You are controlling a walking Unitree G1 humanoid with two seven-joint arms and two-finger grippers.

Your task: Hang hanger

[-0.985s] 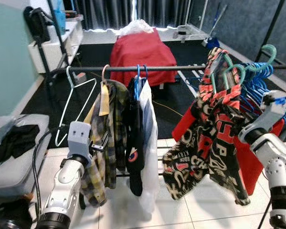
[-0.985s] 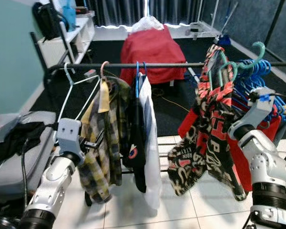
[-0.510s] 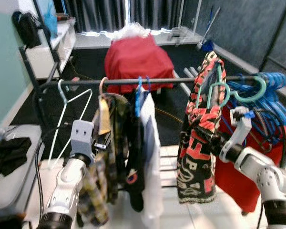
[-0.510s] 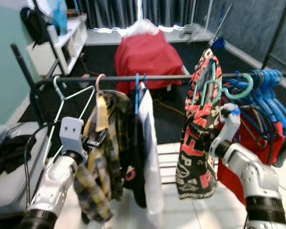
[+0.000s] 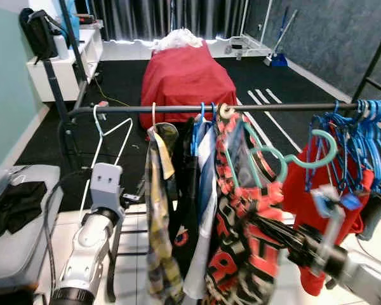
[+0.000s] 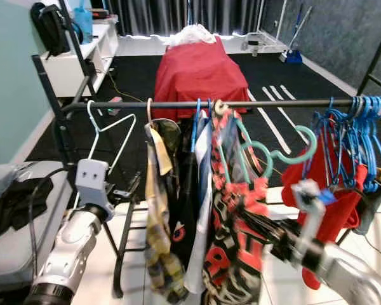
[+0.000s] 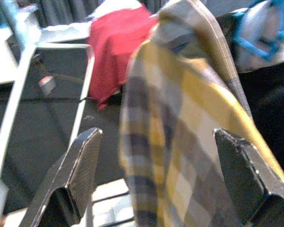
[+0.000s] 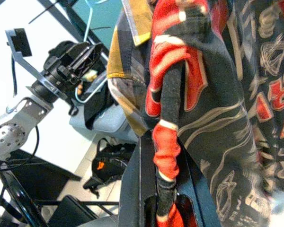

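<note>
At mid-rail, the red-and-black printed shirt [image 5: 241,241] on its teal hanger [image 5: 267,159] hangs below the black rail [image 5: 273,107], just beside the blue-hangered dark and white garments [image 5: 200,190]. The teal hook [image 5: 317,149] points right, under the rail, not over it as far as I can tell. Right gripper [image 8: 156,198] is clamped on a fold of the shirt, fabric pinched between its fingers; its arm [image 5: 343,267] reaches in low from the right, blurred. Left gripper [image 7: 156,179] is spread wide, holding nothing, right at the yellow plaid shirt [image 5: 159,210]. Step looks like carrying the hanger to the rail. Next move likely: lift so the hook clears the rail, then lower it on, in the gap left of the blue hanger bunch [image 5: 355,146] and red cloth [image 5: 317,210].
</note>
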